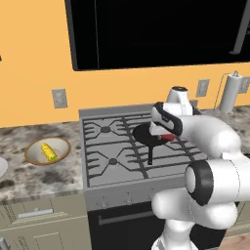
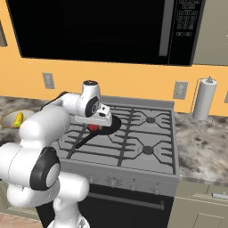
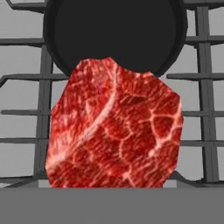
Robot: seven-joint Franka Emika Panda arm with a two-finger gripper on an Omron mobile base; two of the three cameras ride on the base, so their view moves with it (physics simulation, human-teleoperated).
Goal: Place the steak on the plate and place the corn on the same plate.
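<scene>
The steak, red and marbled, sits right in front of the hand camera and hides the fingertips. It hangs just above the black frying pan on the stove. My gripper is shut on the steak over the pan. The corn lies in a tan-rimmed bowl on the counter left of the stove. A sliver of the pale plate shows at the far left edge.
The gas stove has raised dark grates. The pan's handle points toward the front edge. A paper towel roll stands at the back right. A dark microwave hangs overhead.
</scene>
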